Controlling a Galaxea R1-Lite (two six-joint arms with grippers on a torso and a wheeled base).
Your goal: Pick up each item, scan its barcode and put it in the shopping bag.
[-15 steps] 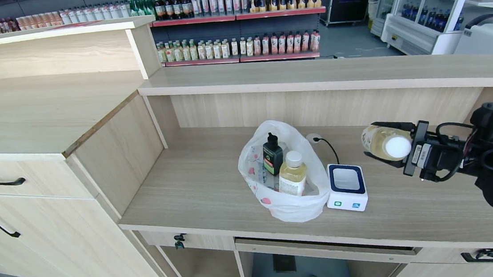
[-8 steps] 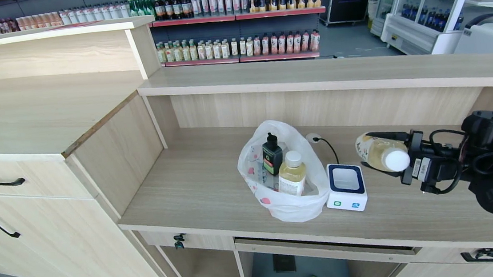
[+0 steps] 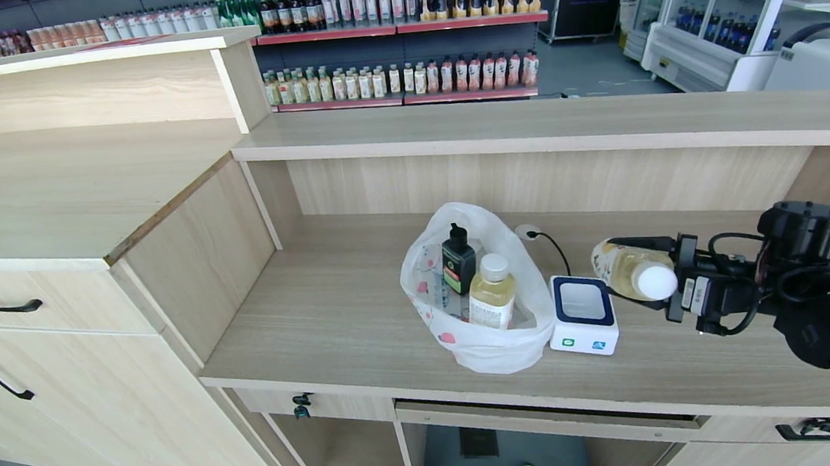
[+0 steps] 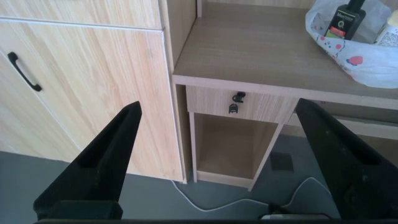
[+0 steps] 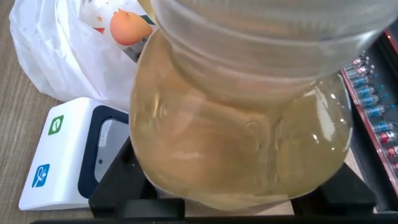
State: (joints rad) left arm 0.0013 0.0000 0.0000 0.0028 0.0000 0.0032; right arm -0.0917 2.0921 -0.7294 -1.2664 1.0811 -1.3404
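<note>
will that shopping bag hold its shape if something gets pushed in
Probably floppy: the shopping bag is thin, crumpled film with a sagging rim. The dark bottle and pale bottle standing inside likely weigh it down, yet a sideways push may crumple or slide it.

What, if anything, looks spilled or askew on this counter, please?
Nothing stands out: the black pump bottle and pale-yellow bottle stand upright in the white plastic shopping bag; the right pincer grips a capped yellow-drink bottle.
</note>
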